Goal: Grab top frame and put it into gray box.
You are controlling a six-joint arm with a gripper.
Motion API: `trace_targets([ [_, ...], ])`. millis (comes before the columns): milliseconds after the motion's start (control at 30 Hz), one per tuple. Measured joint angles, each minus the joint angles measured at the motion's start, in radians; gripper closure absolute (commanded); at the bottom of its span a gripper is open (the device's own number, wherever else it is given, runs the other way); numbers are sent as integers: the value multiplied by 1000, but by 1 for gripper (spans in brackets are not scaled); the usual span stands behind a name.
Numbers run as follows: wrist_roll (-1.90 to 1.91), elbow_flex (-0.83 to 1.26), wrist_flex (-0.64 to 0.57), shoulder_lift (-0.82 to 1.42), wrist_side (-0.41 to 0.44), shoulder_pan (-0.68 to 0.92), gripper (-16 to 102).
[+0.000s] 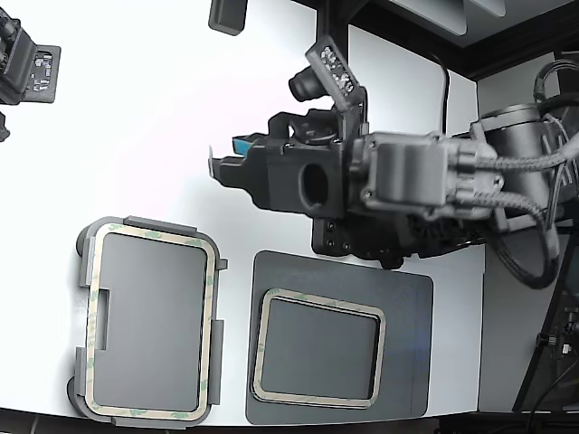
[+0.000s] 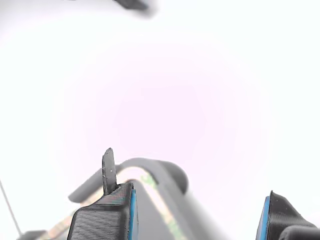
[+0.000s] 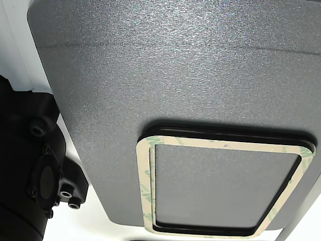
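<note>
A cream-beige frame [image 1: 257, 348] with green patches lies on top of a small stack on the dark gray mat [image 1: 407, 344], at the lower middle of the exterior view. The other view shows it close up [image 3: 225, 145] on the mat [image 3: 150, 75]. The light gray box [image 1: 83, 271] sits to the exterior view's left of the mat, and a like frame [image 1: 154, 233] lies inside its rim. My gripper [image 1: 226, 161] hangs open and empty above the white table, behind the box and the mat. In the wrist view the gripper [image 2: 195, 220] shows its jaws wide apart, with a blurred box corner [image 2: 160, 170] between them.
A second arm's dark gripper [image 1: 23, 63] sits at the top of the exterior view's left. Another dark part [image 1: 226, 14] shows at the top edge. My arm's body and cables [image 1: 507, 181] fill the exterior view's right. The table's front edge runs just below the box and mat.
</note>
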Motion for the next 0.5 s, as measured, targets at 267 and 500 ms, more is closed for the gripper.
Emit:
trace_targets([
  [267,-588,268,-77,336,-206,-222,-14],
  [500,-798,503,-126,575,-249,-278,-14],
])
